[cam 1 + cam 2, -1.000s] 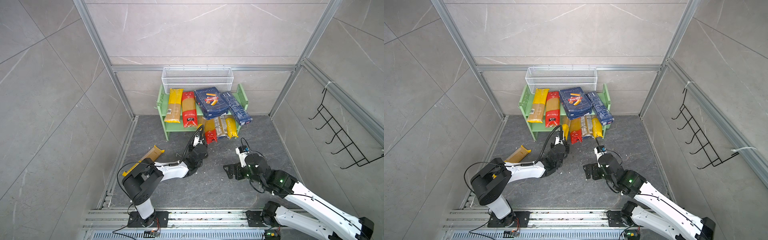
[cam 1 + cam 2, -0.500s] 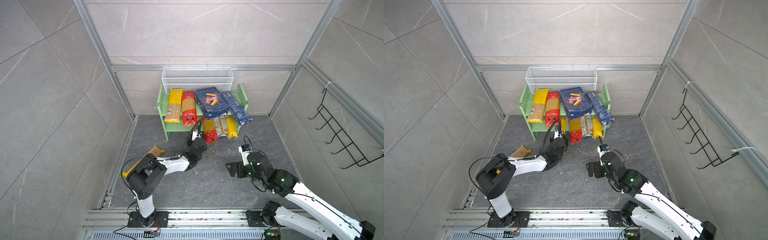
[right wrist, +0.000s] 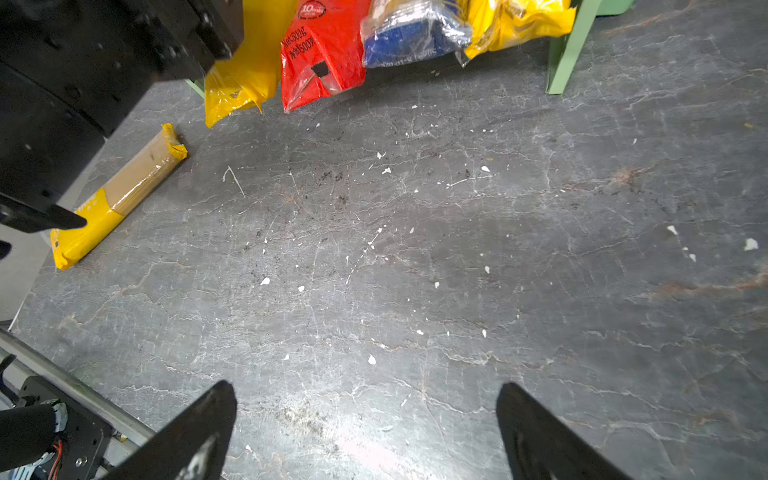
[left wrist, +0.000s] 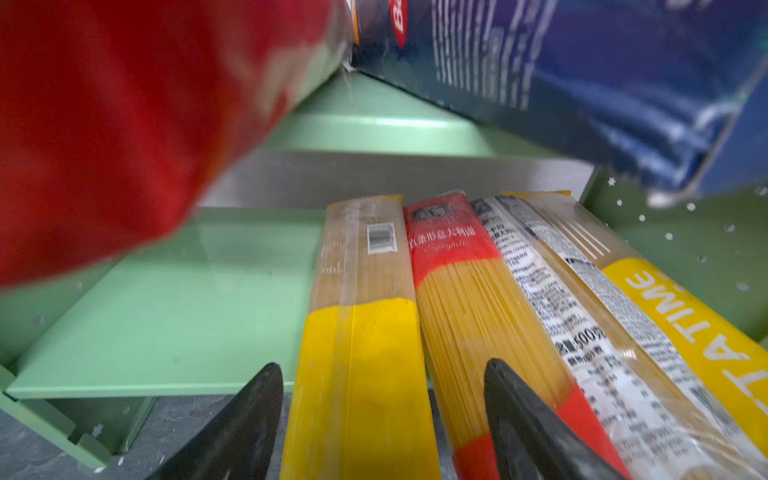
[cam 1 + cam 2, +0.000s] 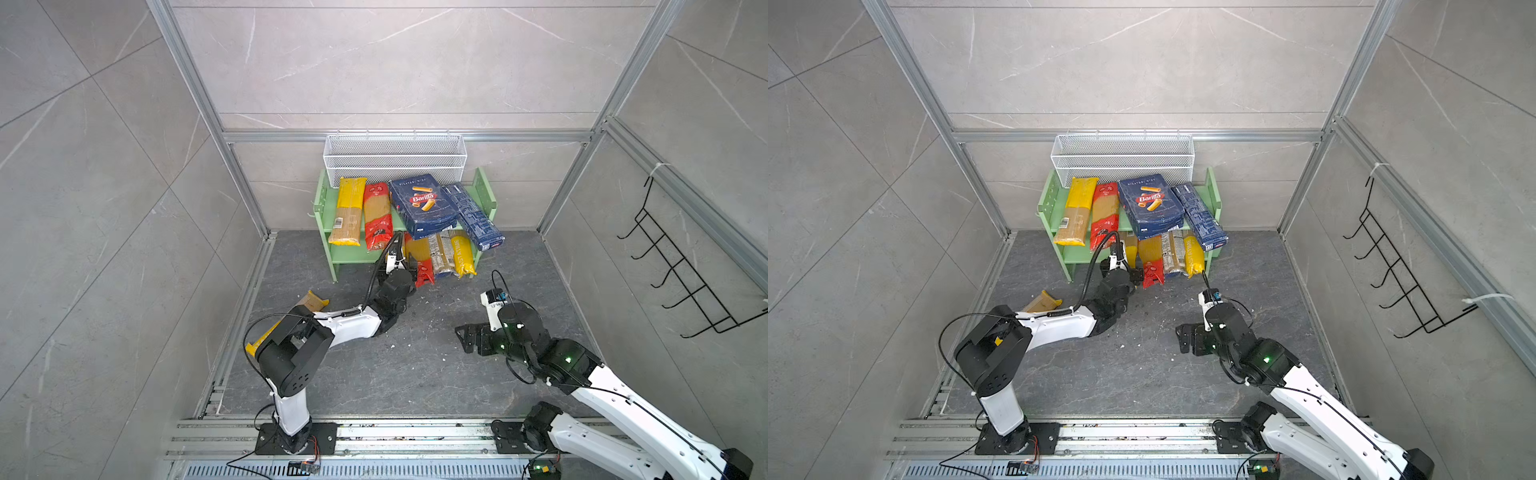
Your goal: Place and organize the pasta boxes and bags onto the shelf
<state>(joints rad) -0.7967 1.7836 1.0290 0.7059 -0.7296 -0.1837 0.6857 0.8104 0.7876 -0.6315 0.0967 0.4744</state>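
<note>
On the lower board of the light green two-tier shelf (image 4: 187, 307), a yellow-ended clear plastic spaghetti packet (image 4: 365, 332) is straddled by the left gripper (image 4: 383, 365), jaws parted. The right gripper (image 3: 365, 385) is held open above the dark grey floor (image 3: 415, 249), where another yellow-ended packet (image 3: 120, 195) is located.

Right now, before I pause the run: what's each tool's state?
Left tool: open, astride the yellow spaghetti bag, not gripping it.
Right tool: open, empty, above the floor.

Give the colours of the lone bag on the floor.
Bag: yellow ends, clear middle showing tan strands; best in right wrist view.
</note>
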